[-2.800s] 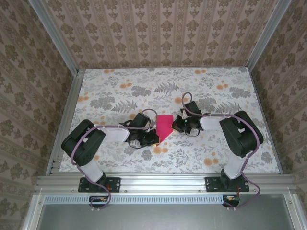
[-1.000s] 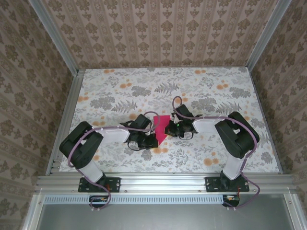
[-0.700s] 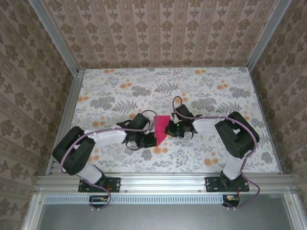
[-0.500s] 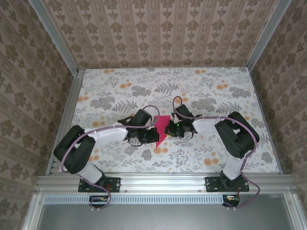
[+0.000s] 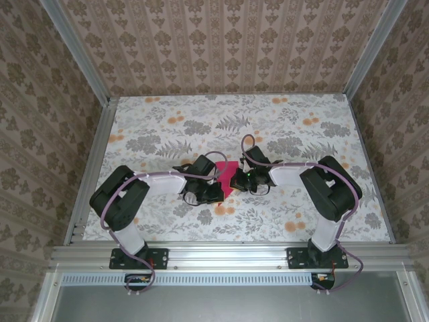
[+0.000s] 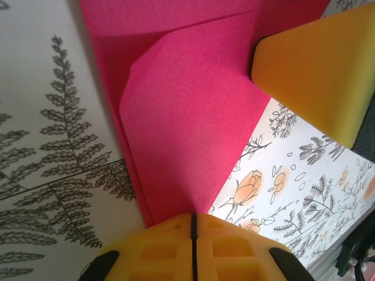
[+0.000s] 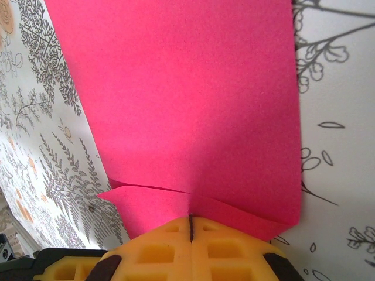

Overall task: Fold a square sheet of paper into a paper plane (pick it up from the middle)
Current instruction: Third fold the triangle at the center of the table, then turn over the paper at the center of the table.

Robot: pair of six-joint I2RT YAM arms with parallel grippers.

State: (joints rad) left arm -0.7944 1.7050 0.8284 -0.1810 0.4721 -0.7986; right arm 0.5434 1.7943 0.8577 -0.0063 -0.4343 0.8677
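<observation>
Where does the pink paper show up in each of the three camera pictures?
Top external: the pink paper lies mid-table, between the left end effector and the right end effector.
Left wrist: it fills the upper middle, its point reaching the left end effector at the bottom edge.
Right wrist: it fills the middle.
Shared landmark: the flowered tablecloth beneath it.

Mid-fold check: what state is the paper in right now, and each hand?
square sheet of paper: partly folded, flaps layered over it, lying on the tablecloth, not yet a dart.
left hand: shut, tips at the paper's pointed end.
right hand: shut, tips at a folded edge of the paper.
</observation>
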